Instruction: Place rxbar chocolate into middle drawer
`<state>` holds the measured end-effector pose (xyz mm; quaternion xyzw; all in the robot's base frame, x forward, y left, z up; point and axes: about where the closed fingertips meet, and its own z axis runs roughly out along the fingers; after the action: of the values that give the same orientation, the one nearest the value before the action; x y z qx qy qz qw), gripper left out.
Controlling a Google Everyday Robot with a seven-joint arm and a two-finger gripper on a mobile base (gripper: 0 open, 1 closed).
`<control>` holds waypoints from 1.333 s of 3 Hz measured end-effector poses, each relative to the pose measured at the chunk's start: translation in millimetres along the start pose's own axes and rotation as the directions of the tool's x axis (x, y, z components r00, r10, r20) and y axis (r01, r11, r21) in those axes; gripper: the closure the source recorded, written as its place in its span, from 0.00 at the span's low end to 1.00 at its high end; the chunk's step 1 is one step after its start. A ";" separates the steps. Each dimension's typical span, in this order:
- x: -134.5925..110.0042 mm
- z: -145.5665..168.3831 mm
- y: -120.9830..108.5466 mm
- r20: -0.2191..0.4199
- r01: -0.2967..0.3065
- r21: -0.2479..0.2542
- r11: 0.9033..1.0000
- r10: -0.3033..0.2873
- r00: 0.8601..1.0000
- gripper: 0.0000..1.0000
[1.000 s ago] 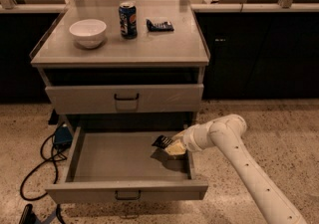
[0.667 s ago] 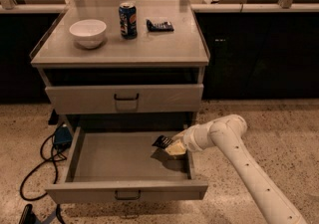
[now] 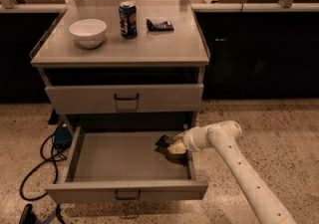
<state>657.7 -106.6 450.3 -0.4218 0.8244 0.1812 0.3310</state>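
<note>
The middle drawer [image 3: 119, 161] is pulled out wide, its dark handle facing front. My gripper [image 3: 171, 145] reaches in over the drawer's right side from the white arm [image 3: 234, 163] on the right. It is shut on the rxbar chocolate [image 3: 163, 141], a small dark wrapper that sticks out to the left of the fingers, just above the drawer floor near the right wall.
The upper handled drawer [image 3: 124, 98] is shut. On the cabinet top stand a white bowl [image 3: 87, 32], a soda can [image 3: 128, 19] and a flat dark packet [image 3: 159, 25]. Black cables and a blue box [image 3: 62, 136] lie on the floor at the left.
</note>
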 end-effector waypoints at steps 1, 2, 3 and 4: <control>22.2 32.7 -7.3 -0.044 -0.003 -0.005 1.000 0.002 0.999 1.00; 23.9 34.0 -7.6 -0.047 -0.005 -0.006 1.000 0.005 0.999 1.00; 23.9 34.1 -7.6 -0.047 -0.005 -0.006 1.000 0.005 0.999 0.81; 23.9 34.1 -7.6 -0.047 -0.005 -0.006 1.000 0.005 0.999 0.58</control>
<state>667.1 -105.0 409.1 -0.4249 0.8325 0.1746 0.3097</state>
